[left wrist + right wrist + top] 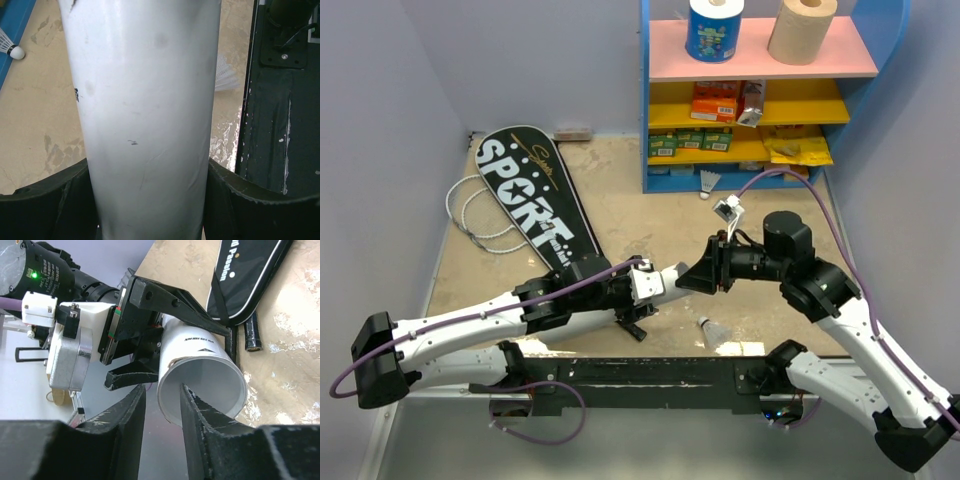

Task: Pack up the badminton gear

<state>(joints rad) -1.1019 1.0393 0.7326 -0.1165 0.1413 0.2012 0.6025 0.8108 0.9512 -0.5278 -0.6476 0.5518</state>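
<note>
Left hand (pixel 672 280) pinches white tube (pixel 145 125); right hand (pixel 162 410) spread astride its rim, near "SPORT" cover (pixel 535 205).

Rackets (pixel 470 211) lie mostly hidden (under the cover (pixel 535 200)).

Soft, even light comes from above; shadows under the arms (pixel 470 325) are faint. The white tube (pixel 145 115) shines with pale glare. Up close, the right gripper (pixel 162 389) looks dark and blurry.
</note>
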